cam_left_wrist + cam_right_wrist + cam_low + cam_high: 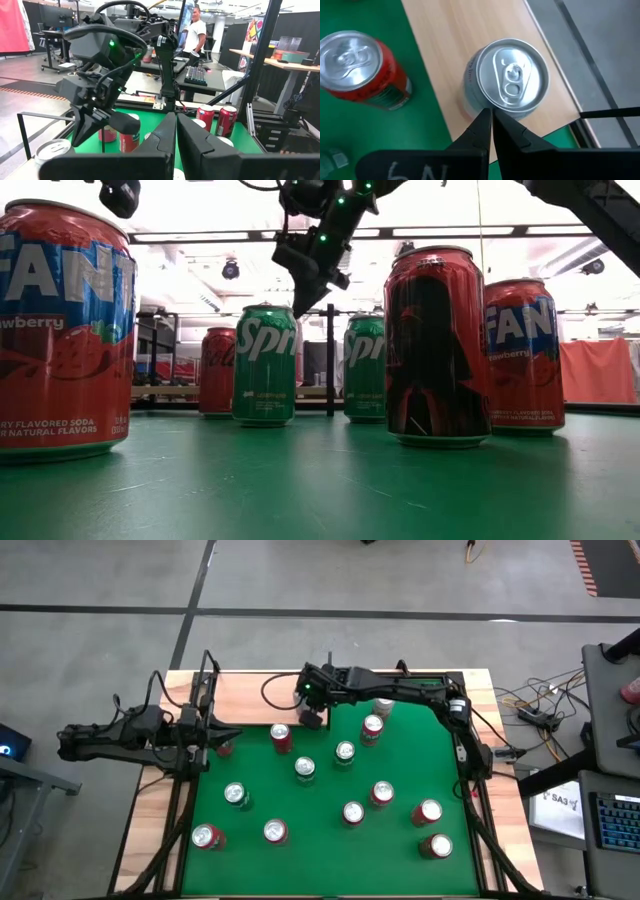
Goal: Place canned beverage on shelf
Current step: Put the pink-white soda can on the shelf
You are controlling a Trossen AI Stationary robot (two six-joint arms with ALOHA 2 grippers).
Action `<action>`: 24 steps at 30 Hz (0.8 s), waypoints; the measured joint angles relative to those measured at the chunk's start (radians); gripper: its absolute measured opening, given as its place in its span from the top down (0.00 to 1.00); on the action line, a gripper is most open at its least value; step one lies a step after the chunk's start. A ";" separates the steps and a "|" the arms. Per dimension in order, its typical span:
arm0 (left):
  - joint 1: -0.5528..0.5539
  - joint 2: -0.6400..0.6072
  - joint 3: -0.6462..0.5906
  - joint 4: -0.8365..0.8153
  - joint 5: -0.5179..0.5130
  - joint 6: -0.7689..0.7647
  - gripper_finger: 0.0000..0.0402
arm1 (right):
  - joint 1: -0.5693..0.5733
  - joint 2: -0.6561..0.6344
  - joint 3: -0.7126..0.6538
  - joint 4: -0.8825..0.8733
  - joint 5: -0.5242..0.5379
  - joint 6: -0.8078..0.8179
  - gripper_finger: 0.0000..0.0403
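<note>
The silver can [512,80] stands upright on the shelf [445,45], close to the edge where the pale wood meets the felt [400,770], so I judge the placing of this can is finished or nearly so. The right gripper [491,114] hangs just above and beside the can's rim, with its fingers pressed tip to tip and nothing between them. In the high view it sits over the shelf's near corner and hides the can. The can is so near the edge that the next move is probably either a nudge further onto the wood or a lift clear to fetch another. A fetch means spreading the fingers first and coming down over a can without tipping its neighbours, such as the red can [357,65] just beside the shelf. The left gripper [176,117] waits at the table's left side, also closed and empty. There is one shelf, two arms and one can on the wood. Eleven cans, red and green, stand plainly on the felt in the high view. A twelfth pale top shows half under the right arm, and a red shape by the left gripper may be another, though I cannot tell.
</note>
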 joint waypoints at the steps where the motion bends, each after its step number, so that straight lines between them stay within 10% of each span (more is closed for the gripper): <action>1: 0.000 0.000 0.000 0.000 0.000 0.000 1.00 | -0.003 0.000 0.000 0.009 0.000 -0.004 0.98; 24: 0.000 0.001 -0.019 0.028 0.000 0.000 1.00 | -0.007 -0.002 0.024 0.117 0.009 -0.034 0.98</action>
